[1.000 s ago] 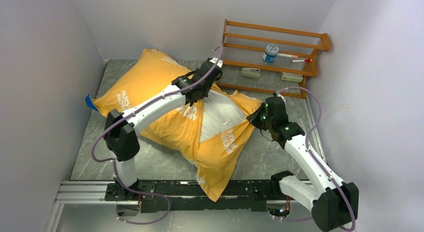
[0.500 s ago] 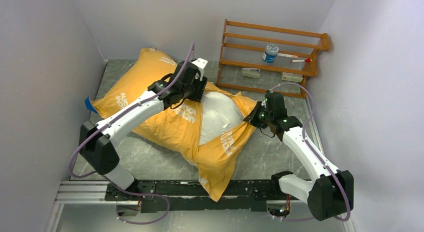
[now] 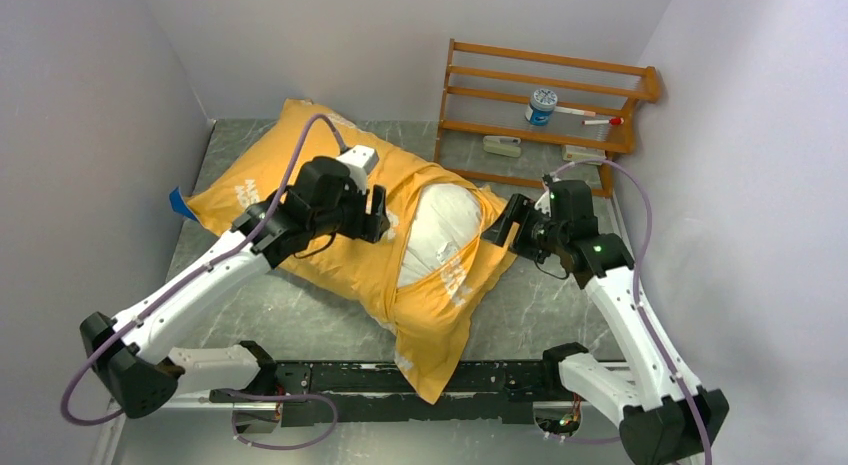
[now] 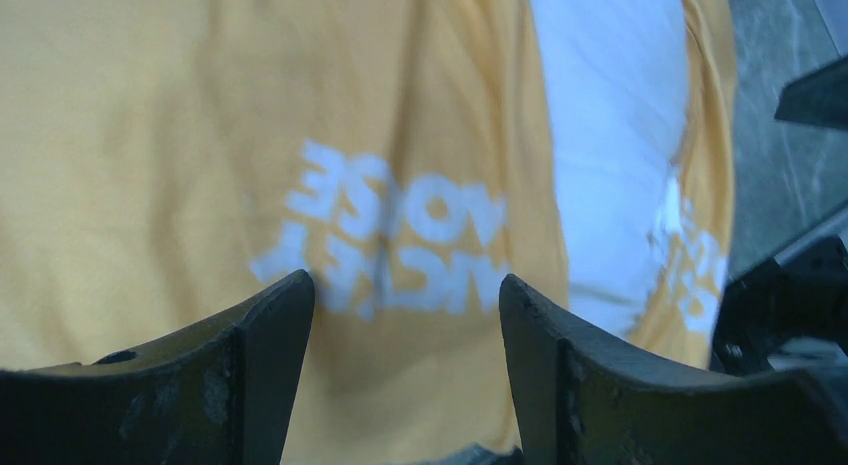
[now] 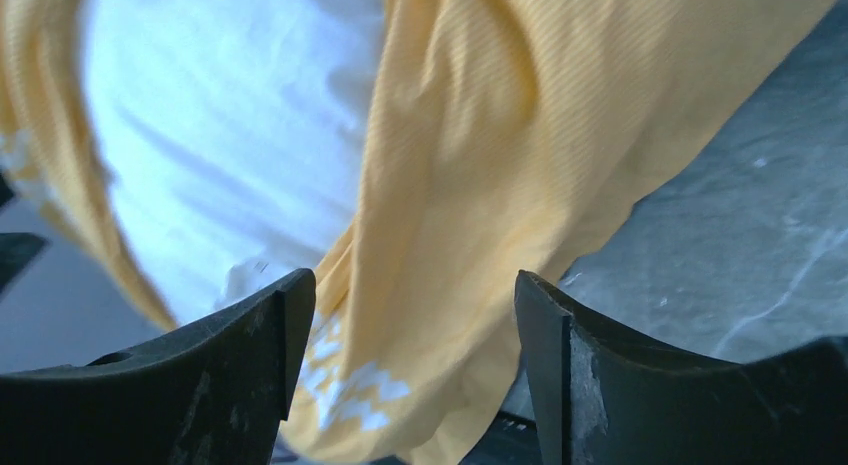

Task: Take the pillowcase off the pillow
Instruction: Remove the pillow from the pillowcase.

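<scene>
The pillowcase (image 3: 320, 175) lies orange-yellow side up, diagonally across the table, with a blue corner (image 3: 182, 205) peeping out at its left end. Through its gaping opening bulges the white pillow (image 3: 440, 220). My left gripper (image 3: 380, 215) hovers open over the fabric just left of the opening. In the left wrist view the gripper (image 4: 405, 300) holds nothing above the white lettering on the pillowcase (image 4: 150, 135), with the pillow (image 4: 610, 135) to the right. My right gripper (image 3: 503, 225) stands open at the opening's right edge. The right wrist view shows the gripper (image 5: 410, 295) empty over the pillowcase (image 5: 520, 135) and pillow (image 5: 220, 135).
A wooden rack (image 3: 550, 95) stands at the back right, holding a white-and-blue jar (image 3: 541, 105) and small items. Grey walls close in on the left and right. The pillowcase's near corner hangs over the metal rail (image 3: 330, 380) by the arm bases. Dark marbled table (image 5: 740, 235) shows right of the pillow.
Both grippers were shut on the opening's edges and have opened, letting the fabric go. The left arm has drawn back toward the table's near edge; the right gripper has risen slightly.
</scene>
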{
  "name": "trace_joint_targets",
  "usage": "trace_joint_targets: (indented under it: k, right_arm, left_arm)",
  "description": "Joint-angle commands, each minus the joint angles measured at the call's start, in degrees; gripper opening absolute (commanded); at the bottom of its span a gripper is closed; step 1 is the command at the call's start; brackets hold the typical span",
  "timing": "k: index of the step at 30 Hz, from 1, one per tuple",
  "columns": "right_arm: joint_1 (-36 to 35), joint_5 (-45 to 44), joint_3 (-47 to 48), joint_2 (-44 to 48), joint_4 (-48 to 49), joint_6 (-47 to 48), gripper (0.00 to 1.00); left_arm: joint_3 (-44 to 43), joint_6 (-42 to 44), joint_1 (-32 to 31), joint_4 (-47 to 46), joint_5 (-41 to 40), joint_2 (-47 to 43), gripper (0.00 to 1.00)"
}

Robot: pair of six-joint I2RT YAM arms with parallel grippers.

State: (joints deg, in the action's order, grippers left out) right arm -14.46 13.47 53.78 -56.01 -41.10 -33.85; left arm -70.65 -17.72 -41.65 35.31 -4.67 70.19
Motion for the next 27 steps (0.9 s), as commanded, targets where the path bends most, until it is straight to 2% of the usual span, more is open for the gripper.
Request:
trace_joint_targets:
  k: [1, 3, 5, 9, 12, 14, 16, 23, 27]
  right_arm:
    - [-1.51, 8.87, -1.29, 3.81, -4.04, -4.55, 0.76]
    - [-7.08, 7.21, -1.61, 4.61, -3.79, -7.96, 0.75]
    - [-15.62, 0.68, -1.05, 5.05, -2.51, -12.95, 0.75]
    - [-32.79, -14.58, 1.80, 0.21, -2.17, -25.10, 0.76]
    - [-40.24, -28.26, 2.92, -3.27, -6.92, -35.01, 0.76]
    - [-42.44, -30.90, 1.20, -3.50, -5.66, -39.48, 0.77]
    - [-43.55, -31.36, -0.72, -3.96, -2.83, -42.15, 0.78]
    - [-45.67, -32.26, 0.36, -6.81, -0.62, -46.12, 0.78]
    - [-46.09, -34.24, 1.95, -6.57, -3.15, -48.21, 0.78]
  left_arm:
    - [5.08, -4.80, -5.07, -1.68, 3.58, -3.37, 0.73]
    - [6.25, -6.07, -9.29, -2.29, 0.92, -3.72, 0.73]
    - [6.59, -6.28, -12.44, -2.81, -1.78, -3.38, 0.75]
    - [5.31, -6.05, -16.09, 0.09, -9.50, -0.14, 0.75]
    - [4.90, -7.74, -16.42, 3.35, -18.04, 1.17, 0.74]
    - [5.62, -8.63, -16.42, 3.83, -22.46, 0.93, 0.76]
    - [6.99, -7.38, -16.45, 1.41, -22.86, 0.43, 0.76]
    - [9.65, -4.35, -16.41, -3.14, -17.21, 0.04, 0.76]
    - [11.17, -3.36, -16.46, -4.64, -13.66, -0.38, 0.76]
